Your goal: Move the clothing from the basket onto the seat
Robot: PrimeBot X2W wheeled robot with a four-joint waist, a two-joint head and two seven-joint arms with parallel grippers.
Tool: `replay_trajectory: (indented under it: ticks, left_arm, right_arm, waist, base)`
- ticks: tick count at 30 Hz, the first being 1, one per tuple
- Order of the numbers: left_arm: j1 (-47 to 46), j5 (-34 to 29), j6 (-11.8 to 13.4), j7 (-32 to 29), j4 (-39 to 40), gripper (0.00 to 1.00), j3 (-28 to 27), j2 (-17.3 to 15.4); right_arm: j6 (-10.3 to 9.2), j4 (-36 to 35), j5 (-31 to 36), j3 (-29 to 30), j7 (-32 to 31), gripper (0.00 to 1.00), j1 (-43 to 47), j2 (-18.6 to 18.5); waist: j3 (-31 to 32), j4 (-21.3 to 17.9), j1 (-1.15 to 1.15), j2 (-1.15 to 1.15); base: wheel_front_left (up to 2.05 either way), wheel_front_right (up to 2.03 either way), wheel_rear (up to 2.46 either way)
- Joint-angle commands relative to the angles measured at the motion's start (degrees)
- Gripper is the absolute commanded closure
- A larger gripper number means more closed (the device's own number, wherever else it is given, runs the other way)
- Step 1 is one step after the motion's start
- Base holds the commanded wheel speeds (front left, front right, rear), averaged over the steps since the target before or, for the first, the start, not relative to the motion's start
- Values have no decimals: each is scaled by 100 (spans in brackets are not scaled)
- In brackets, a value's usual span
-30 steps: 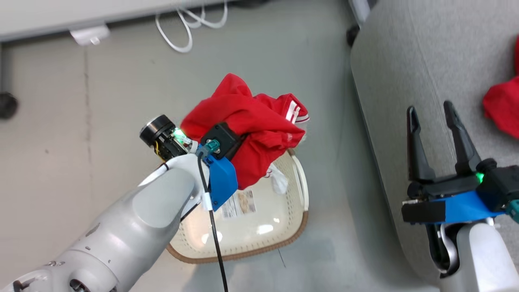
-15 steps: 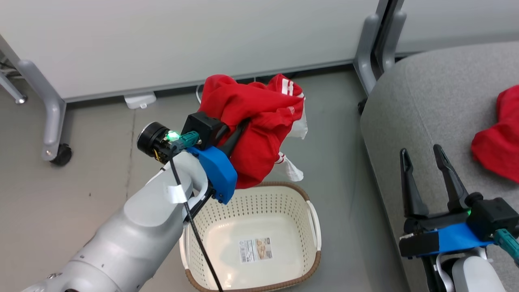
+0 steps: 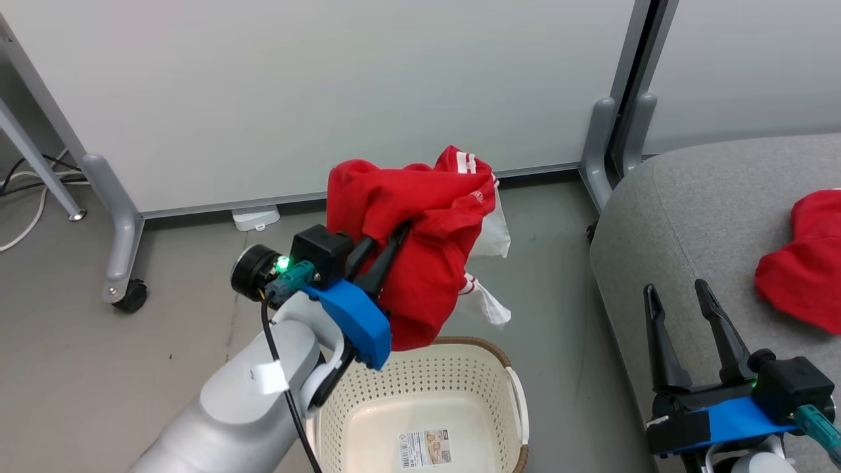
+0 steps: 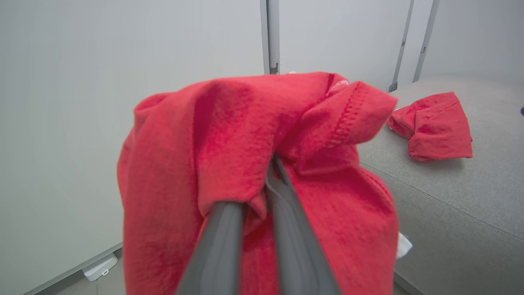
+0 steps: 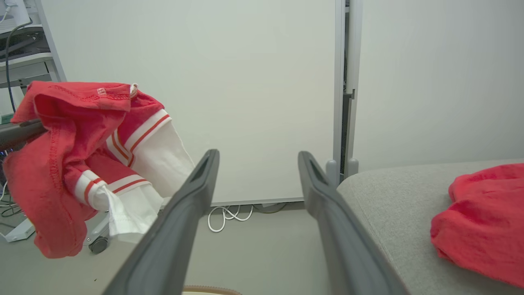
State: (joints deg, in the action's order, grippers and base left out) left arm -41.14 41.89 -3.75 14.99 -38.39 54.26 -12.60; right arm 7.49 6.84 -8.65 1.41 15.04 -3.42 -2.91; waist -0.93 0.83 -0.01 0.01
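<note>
A red garment with white stripes (image 3: 420,243) (image 4: 254,164) (image 5: 82,164) hangs in the air above the cream basket (image 3: 420,394), with my left gripper (image 3: 394,238) (image 4: 268,164) shut on its bunched fabric. The basket holds no cloth; a barcode label shows on its base. A second red garment (image 3: 801,269) (image 4: 434,127) (image 5: 483,221) lies on the grey seat (image 3: 709,217) (image 4: 450,196) (image 5: 385,196) at the right. My right gripper (image 3: 677,289) (image 5: 256,157) stands open over the seat's left edge, holding nothing.
White partition panels on grey wheeled legs (image 3: 121,217) stand behind the basket. A second pair of legs (image 3: 608,151) rises close to the seat's corner. White cables (image 5: 225,215) lie on the grey floor by the panel foot.
The head camera has tilted up, so the basket sits lower in its picture. The left gripper has lifted the red garment clear of the basket. My right gripper stays open.
</note>
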Motion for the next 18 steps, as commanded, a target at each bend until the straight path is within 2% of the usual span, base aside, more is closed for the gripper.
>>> replay_trajectory:
  ticks: [1,11,18]
  left_arm:
    - [125,-53,54,28,94,100,-51,-29]
    - [327,-158,104,28,318,100,-133,-134]
    - [229,-201,71,28,317,100,-110,-114]
  right_arm:
    - [0,6,-8,-9,22,0,85,4]
    - [0,-31,-179,-190,22,0,18,3]
    - [0,-37,-340,-834,22,0,-191,3]
  waist:
    - [13,20,1,-1]
    - [-16,53,1,-1]
    - [-54,86,1,-1]
  base:
    - [0,0,0]
    - [0,0,0]
    - [0,0,0]
